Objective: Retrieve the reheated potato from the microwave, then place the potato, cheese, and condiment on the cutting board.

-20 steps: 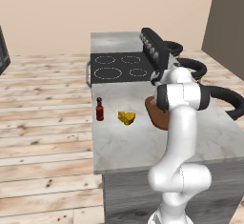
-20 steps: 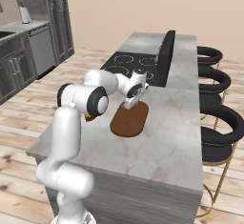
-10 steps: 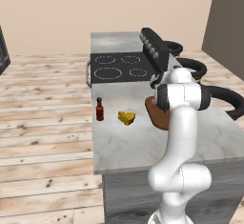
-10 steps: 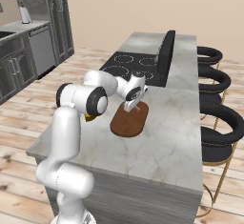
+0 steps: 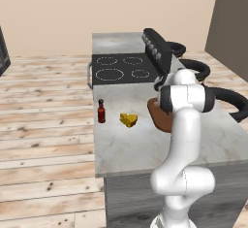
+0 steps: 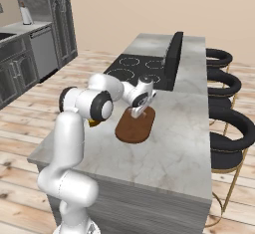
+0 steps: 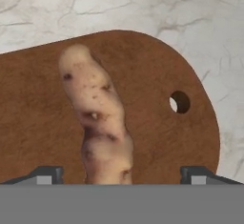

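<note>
Since the earlier frame, gripper (image 7: 122,173) has spread wide, releasing potato (image 7: 97,118) onto cutting board (image 7: 157,66). Board lies on grey marble island counter (image 6: 169,143); wood plank floor (image 5: 43,125) around.

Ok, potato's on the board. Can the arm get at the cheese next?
Probably yes. The cheese sits in the open on the counter, beside the cutting board, apart from the condiment. The gripper is open over the potato, so nothing seems to block it.

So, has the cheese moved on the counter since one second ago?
No. The cheese lies at the same spot between the condiment and the cutting board, as before.
</note>
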